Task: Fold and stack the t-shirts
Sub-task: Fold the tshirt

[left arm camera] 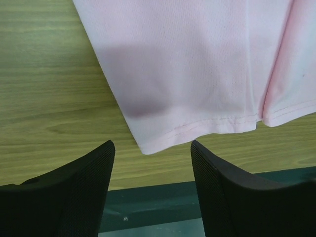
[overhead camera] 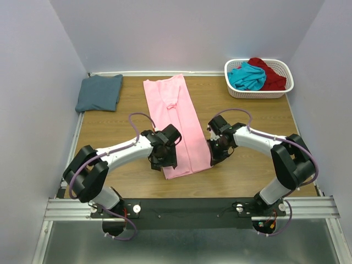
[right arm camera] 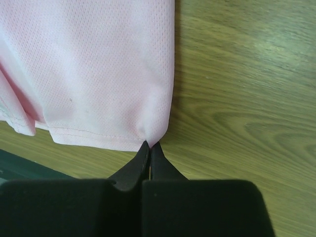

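Observation:
The light pink t-shirt (overhead camera: 179,124) lies on the wooden table (overhead camera: 121,124) as a long narrow strip, its hem at the near end. My left gripper (overhead camera: 164,161) is open over the near left hem corner (left arm camera: 148,145), with the cloth just beyond the fingertips and not between them. My right gripper (overhead camera: 213,155) is shut on the near right hem corner (right arm camera: 157,138) of the pink t-shirt. A folded slate blue-grey t-shirt (overhead camera: 99,92) lies at the far left. A teal t-shirt (overhead camera: 246,77) and a dark red t-shirt (overhead camera: 268,76) sit crumpled in the basket.
A white slotted plastic basket (overhead camera: 257,92) stands at the far right corner. Purple walls close in the table on three sides. A black rail (overhead camera: 192,206) runs along the near edge by the arm bases.

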